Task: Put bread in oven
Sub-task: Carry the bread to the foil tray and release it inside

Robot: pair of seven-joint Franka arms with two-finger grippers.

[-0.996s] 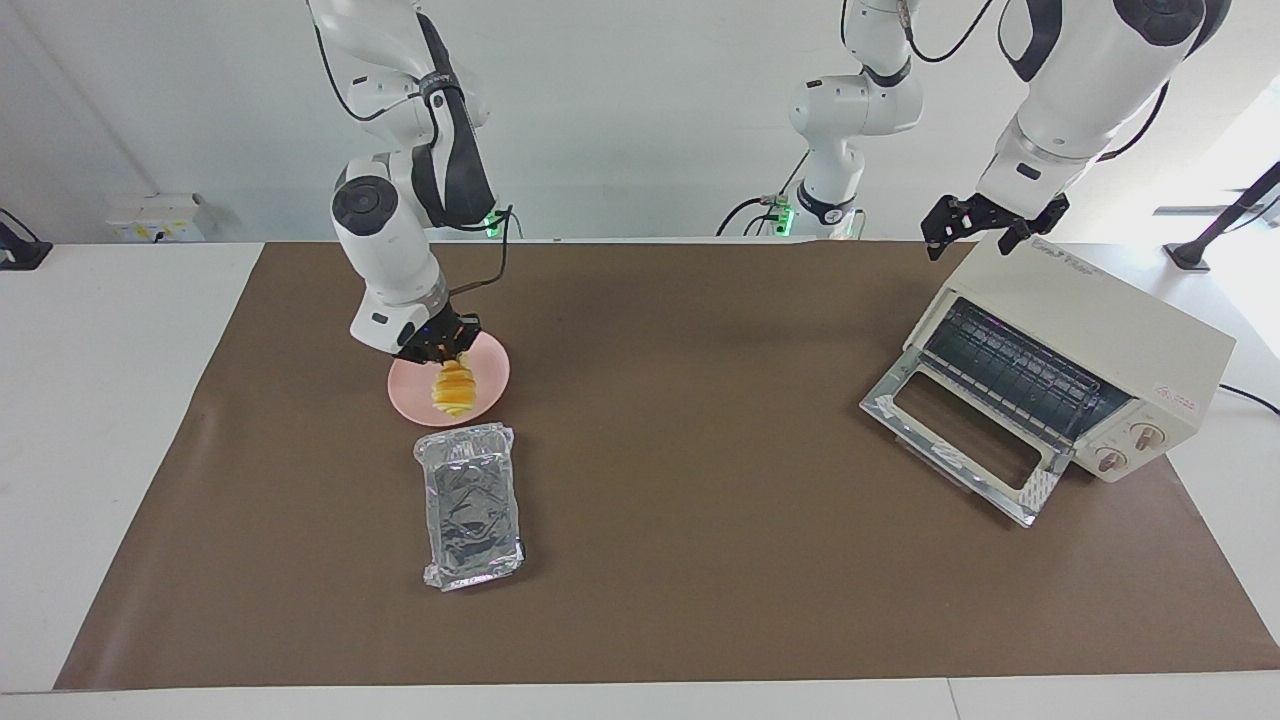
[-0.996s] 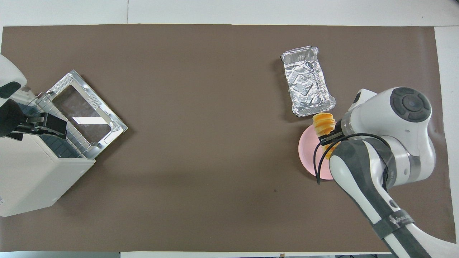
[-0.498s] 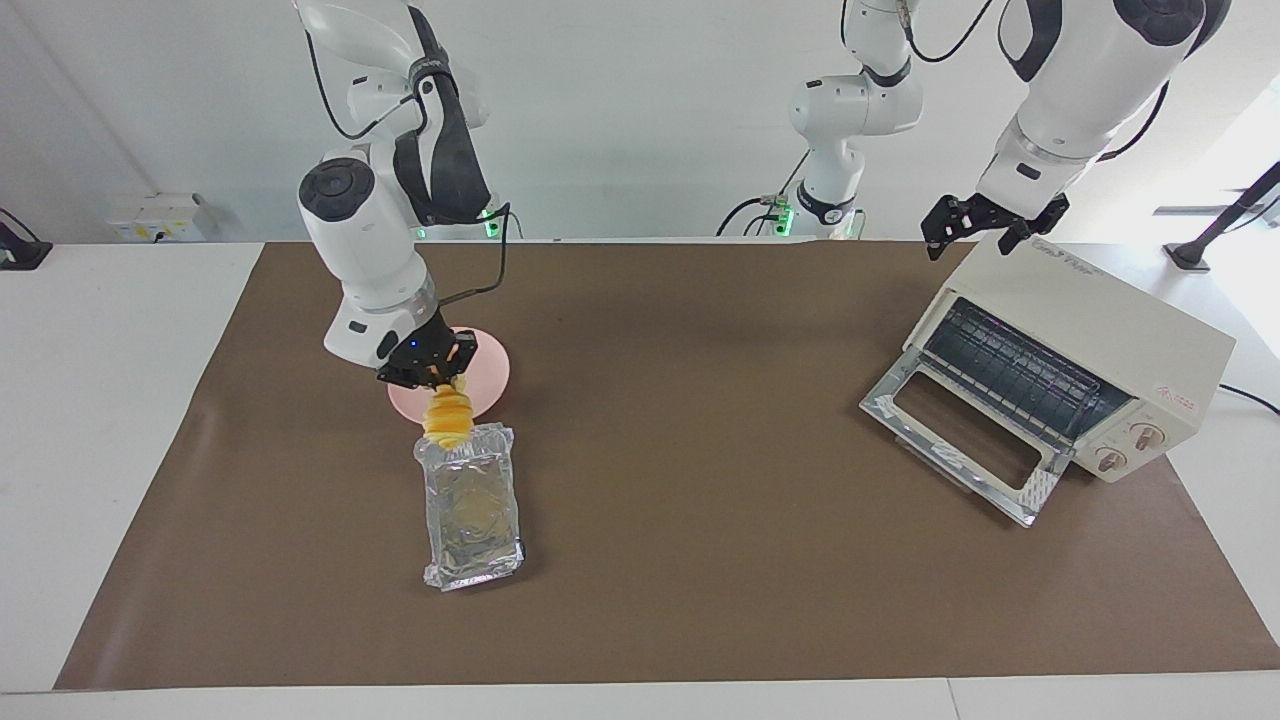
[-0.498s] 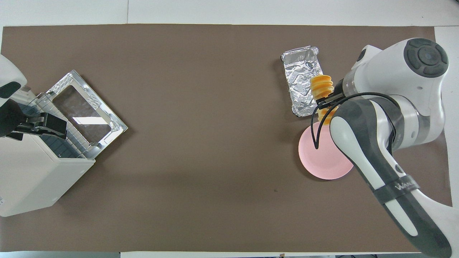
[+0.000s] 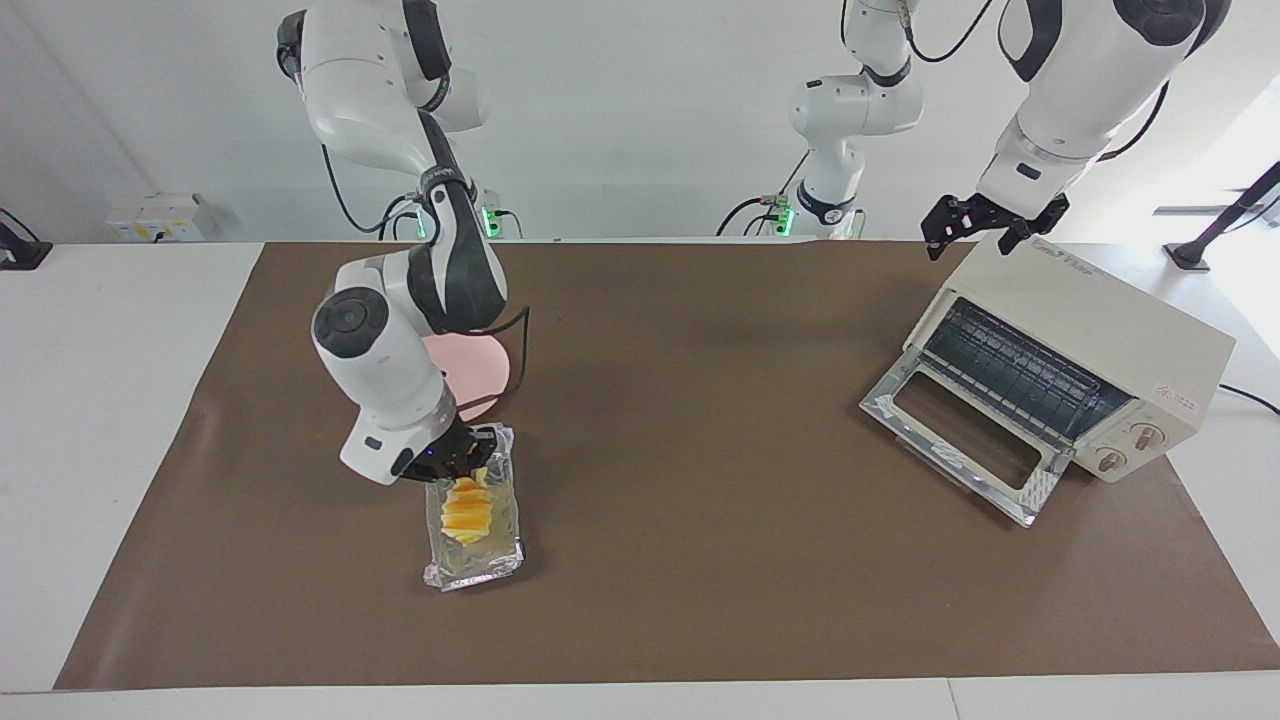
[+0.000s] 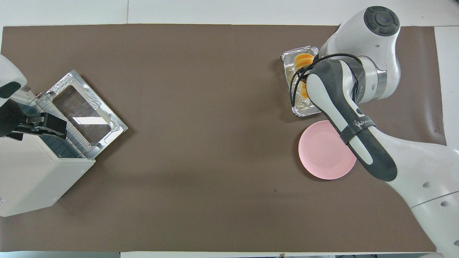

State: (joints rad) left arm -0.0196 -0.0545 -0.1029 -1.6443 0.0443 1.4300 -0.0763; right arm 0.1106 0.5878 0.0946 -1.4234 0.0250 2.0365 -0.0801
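The bread [image 5: 465, 512], a ridged golden loaf, is at the silver foil tray [image 5: 480, 565], pointing along the tray. My right gripper [image 5: 462, 472] is shut on the bread's middle. Whether the loaf rests on the foil I cannot tell. In the overhead view the right arm covers the gripper, and only part of the bread [image 6: 303, 59] shows against the foil tray [image 6: 304, 109]. The cream oven [image 5: 1100, 320] stands at the left arm's end with its glass door [image 5: 950, 440] dropped open. My left gripper [image 5: 992, 228] waits open over the oven's top.
A bare round pink plate [image 5: 480, 365] lies beside the tray, nearer to the robots. A brown mat [image 5: 700, 560] covers the table between the tray and the oven [image 6: 32, 179]. The oven's door [image 6: 84, 114] juts toward the table's middle.
My right gripper has carried the bread off the pink plate, away from the robots, and to the foil tray. The left arm has not moved.
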